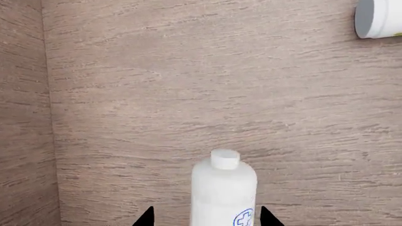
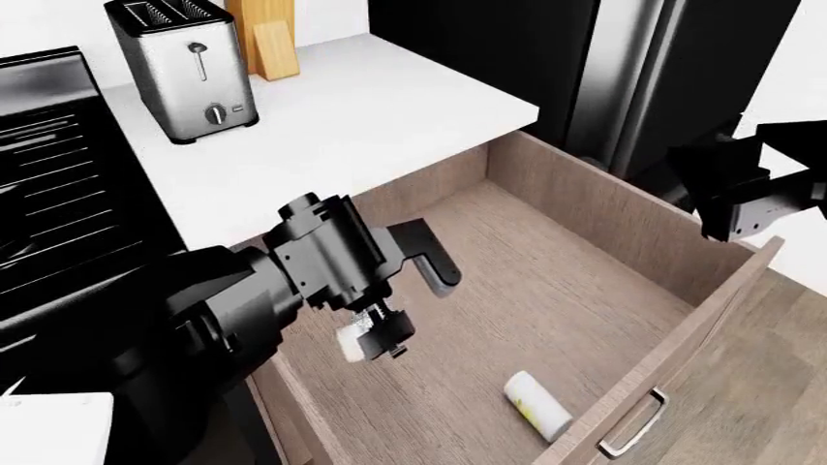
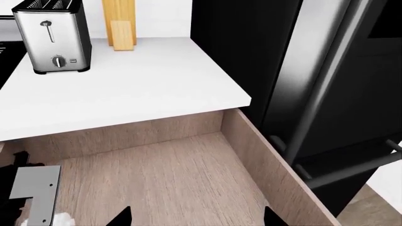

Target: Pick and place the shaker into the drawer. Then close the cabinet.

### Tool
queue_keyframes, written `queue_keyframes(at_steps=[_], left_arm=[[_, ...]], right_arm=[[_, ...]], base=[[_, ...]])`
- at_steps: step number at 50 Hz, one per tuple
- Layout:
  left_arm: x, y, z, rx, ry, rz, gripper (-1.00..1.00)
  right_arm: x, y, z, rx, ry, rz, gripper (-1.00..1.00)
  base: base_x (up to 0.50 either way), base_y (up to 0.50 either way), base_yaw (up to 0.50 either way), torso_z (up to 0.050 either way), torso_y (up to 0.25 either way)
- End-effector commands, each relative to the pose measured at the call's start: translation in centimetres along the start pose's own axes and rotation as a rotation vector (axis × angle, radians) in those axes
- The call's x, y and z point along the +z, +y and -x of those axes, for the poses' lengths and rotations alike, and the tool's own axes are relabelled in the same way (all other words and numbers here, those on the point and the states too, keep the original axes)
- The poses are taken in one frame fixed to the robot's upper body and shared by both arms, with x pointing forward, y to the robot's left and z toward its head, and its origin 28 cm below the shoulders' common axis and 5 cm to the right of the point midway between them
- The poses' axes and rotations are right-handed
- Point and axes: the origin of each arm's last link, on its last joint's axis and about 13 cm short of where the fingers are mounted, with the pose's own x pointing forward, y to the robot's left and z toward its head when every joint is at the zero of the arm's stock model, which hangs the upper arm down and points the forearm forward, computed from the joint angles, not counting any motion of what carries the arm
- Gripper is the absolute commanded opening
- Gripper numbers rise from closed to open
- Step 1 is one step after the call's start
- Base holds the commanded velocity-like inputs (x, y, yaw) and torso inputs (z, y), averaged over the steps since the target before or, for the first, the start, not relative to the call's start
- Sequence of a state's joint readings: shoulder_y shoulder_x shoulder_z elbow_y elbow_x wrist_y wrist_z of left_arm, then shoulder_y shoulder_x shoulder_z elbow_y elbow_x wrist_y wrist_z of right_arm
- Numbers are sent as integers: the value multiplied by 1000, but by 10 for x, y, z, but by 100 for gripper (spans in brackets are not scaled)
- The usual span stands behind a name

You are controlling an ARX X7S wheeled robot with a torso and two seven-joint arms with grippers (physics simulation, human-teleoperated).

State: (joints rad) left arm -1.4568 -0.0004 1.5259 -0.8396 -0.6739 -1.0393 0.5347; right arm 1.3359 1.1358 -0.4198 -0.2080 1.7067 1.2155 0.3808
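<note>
A small white cylinder with yellow marks lies on the floor of the open drawer (image 2: 607,228) near its front; one end of the cylinder (image 1: 379,19) shows in the left wrist view. My left gripper (image 2: 407,295) hangs open over the drawer's left part. In the left wrist view its fingertips (image 1: 146,217) stand apart on either side of the shaker, a white bottle (image 1: 223,193) with a blue cross, with gaps on both sides. My right gripper (image 2: 737,199) is open and empty above the drawer's right wall (image 3: 270,165). The cabinet's white top (image 2: 349,126) lies behind.
A toaster (image 2: 181,68) and a wooden board (image 2: 265,39) stand on the counter. A tall black appliance (image 2: 621,68) rises close to the drawer's right side. A black stove (image 2: 52,174) is at the left. The drawer's silver handle (image 2: 633,421) is at the front.
</note>
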Motion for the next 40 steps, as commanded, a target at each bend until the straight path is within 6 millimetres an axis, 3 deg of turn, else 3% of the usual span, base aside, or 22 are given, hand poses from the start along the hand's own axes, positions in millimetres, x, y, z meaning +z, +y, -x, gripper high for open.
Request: queue_keyframes(at_steps=[1,24,28,37,40], left_arm=[[-1,0,-1,3,3,2,100],[1,0,1,5,-7,1,100],[9,8,16,13,-87,42,100],[35,35,74,113,-343,167,100],[31,38,91,154,-413,210,100]], right_arm=[[0,0,0,0,2,1,100],[2,2,3,0,0,4,100],[3,3,6,-5,-9,5,100],[7,12,11,-13,-54,14,100],[8,16,11,-19,-74,17,100]], base=[[0,0,0,0,0],[0,0,0,0,0],[0,0,0,0,0],[0,0,0,0,0],[0,0,0,0,0]])
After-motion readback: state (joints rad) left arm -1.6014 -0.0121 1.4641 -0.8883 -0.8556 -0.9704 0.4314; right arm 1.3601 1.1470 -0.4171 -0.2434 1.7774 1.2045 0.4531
